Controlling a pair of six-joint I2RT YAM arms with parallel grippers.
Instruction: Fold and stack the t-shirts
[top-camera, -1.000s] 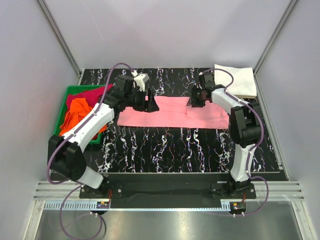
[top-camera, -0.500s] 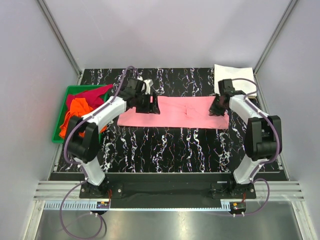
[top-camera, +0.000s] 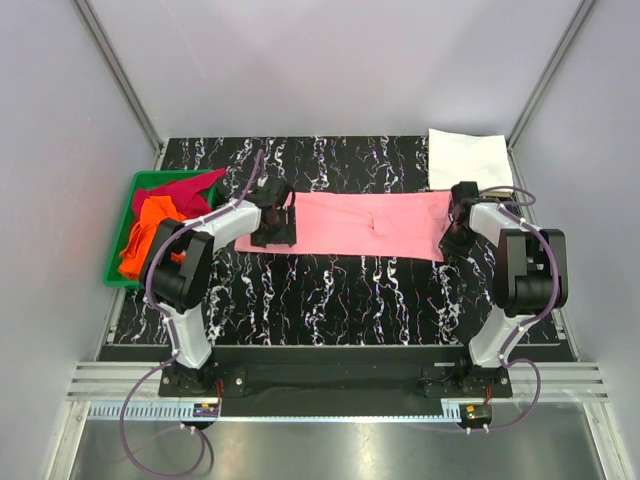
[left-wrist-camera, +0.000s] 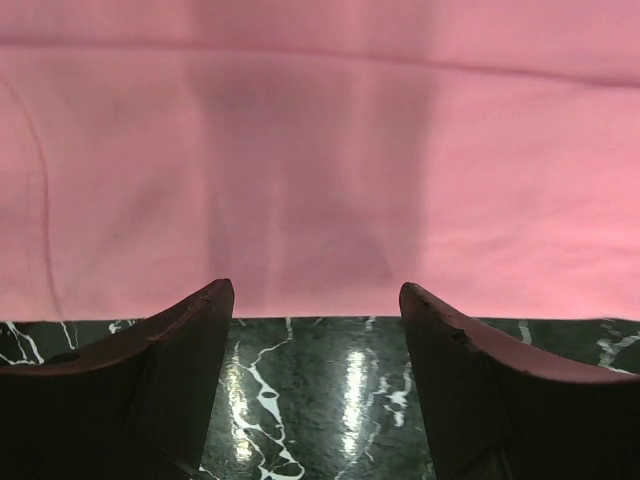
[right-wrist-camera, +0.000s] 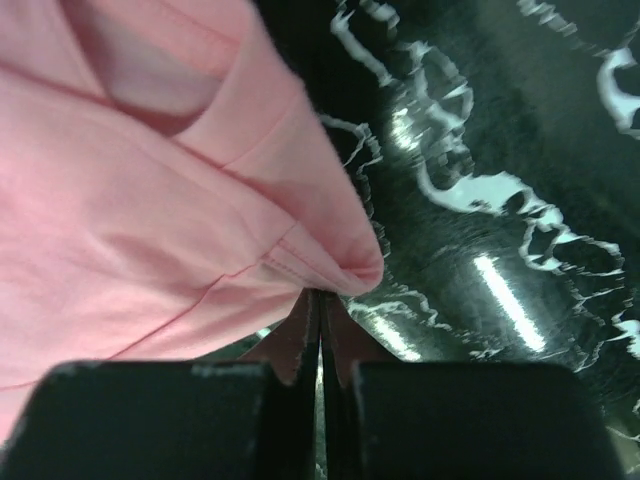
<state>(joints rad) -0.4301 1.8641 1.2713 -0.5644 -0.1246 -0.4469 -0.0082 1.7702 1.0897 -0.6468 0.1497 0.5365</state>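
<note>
Folding the pink shirt (top-camera: 365, 225), judging by the layout. Lies flat as a long strip across mid-table, sides seemingly turned in, crosswise folds not yet made. Pinched at its right near hem corner by the right gripper (right-wrist-camera: 320, 298), jaws closed tight on the cloth. Flanked at the left near edge by the left gripper (left-wrist-camera: 317, 295), jaws wide, over the cloth just inside the hem, holding nothing.

Next, probably: close the left on its own corner, then lift both corners evenly and carry the near edge or one end over. Calls for matched height and pace, or else wrinkles and a skewed fold.

Further out: white shirt (top-camera: 468, 160) folded at the far right corner, likely the base of the stack. Orange shirt (top-camera: 150, 225) and red shirt (top-camera: 185, 188) bunched in the green tray (top-camera: 150, 177) at the left, waiting to be folded.

No brand, label or writing legible anywhere.
</note>
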